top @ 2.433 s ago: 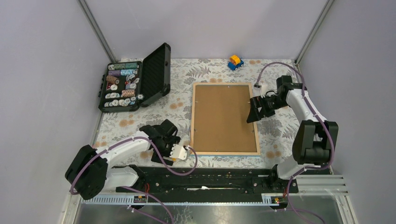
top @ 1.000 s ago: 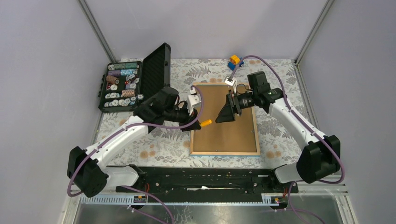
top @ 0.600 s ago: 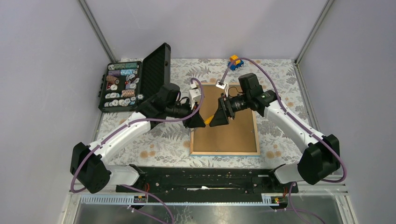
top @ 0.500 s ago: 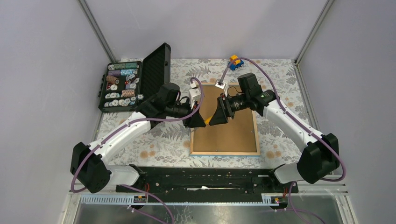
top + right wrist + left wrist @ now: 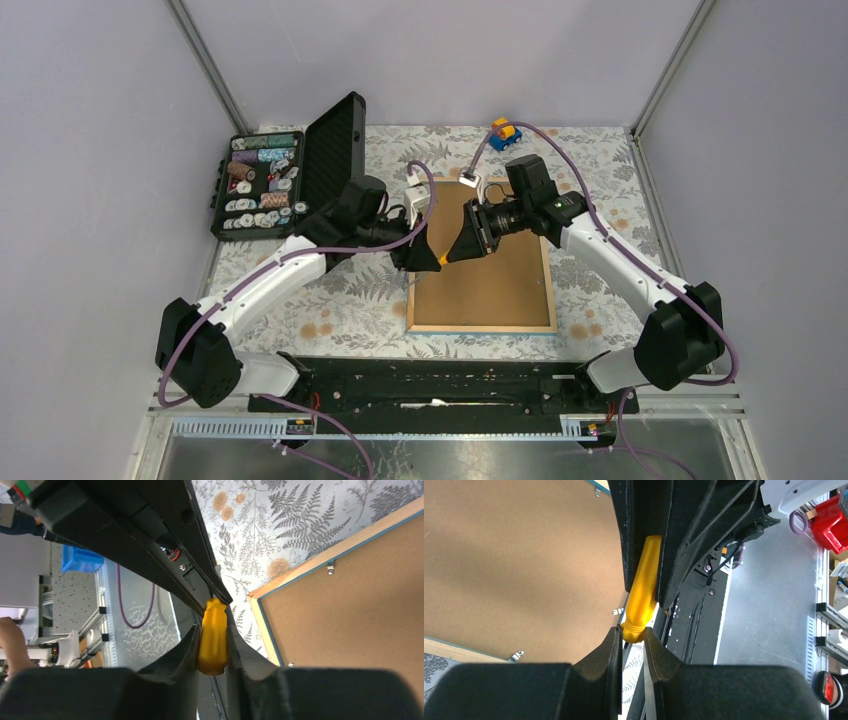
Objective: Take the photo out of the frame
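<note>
The frame (image 5: 548, 290) lies face down on the flowered cloth, its brown backing board (image 5: 500, 285) up. The photo is hidden under that board. Above the frame's left edge my two grippers meet tip to tip around a yellow tool handle (image 5: 441, 268). My left gripper (image 5: 631, 635) is shut on the narrow neck of the handle (image 5: 644, 595). My right gripper (image 5: 213, 647) pinches the same handle (image 5: 213, 640) from the opposite side, both jaws touching it. The frame's wood rim (image 5: 320, 557) with its blue inner edge runs below the grippers.
An open black case of poker chips (image 5: 270, 180) stands at the back left. A small blue and yellow toy car (image 5: 504, 132) sits at the back edge. Small metal clips (image 5: 517, 655) hold the backing board along the rim.
The right gripper swung left across the frame to the left gripper and closed from wide open onto the yellow handle. The left arm moved from the cloth at the front left to over the frame, keeping its hold.
</note>
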Action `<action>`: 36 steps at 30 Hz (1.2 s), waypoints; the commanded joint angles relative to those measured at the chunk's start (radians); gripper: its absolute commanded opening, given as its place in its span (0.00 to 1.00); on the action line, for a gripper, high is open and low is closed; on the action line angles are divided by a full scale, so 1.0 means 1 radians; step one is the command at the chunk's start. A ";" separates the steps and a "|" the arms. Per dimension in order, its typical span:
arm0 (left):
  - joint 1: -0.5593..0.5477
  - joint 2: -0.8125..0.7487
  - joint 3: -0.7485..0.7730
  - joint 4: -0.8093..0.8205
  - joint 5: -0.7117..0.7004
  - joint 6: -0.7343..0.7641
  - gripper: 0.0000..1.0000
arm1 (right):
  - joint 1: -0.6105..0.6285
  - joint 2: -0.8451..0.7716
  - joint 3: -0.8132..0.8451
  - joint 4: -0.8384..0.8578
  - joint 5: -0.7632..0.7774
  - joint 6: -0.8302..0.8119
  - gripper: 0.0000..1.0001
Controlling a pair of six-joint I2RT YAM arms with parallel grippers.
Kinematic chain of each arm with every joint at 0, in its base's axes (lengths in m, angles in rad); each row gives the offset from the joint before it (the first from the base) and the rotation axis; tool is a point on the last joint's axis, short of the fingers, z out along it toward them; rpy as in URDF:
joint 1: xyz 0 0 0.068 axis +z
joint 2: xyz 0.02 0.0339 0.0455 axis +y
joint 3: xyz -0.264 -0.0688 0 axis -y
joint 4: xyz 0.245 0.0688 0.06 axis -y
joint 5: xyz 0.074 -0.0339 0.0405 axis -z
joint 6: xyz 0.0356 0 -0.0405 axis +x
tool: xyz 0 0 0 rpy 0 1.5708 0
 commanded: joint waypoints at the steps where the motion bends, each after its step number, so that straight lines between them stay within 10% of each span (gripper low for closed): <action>1: -0.005 0.005 0.048 0.066 0.065 -0.015 0.02 | 0.007 -0.002 0.024 0.033 0.026 0.014 0.15; 7: 0.042 -0.020 0.030 0.036 0.065 -0.001 0.57 | 0.005 -0.003 0.068 -0.034 0.002 -0.014 0.00; 15: 0.050 -0.091 -0.026 -0.163 0.087 0.211 0.65 | 0.003 -0.044 0.085 -0.084 -0.051 -0.067 0.00; 27: 0.049 -0.113 -0.072 -0.179 0.087 0.245 0.59 | 0.003 -0.053 0.108 -0.104 -0.101 -0.058 0.00; 33: 0.049 -0.083 -0.045 -0.125 0.153 0.196 0.22 | 0.004 -0.031 0.105 -0.102 -0.142 -0.045 0.02; 36: 0.046 -0.076 -0.044 -0.100 0.176 0.166 0.02 | 0.004 -0.031 0.098 -0.090 -0.145 -0.030 0.32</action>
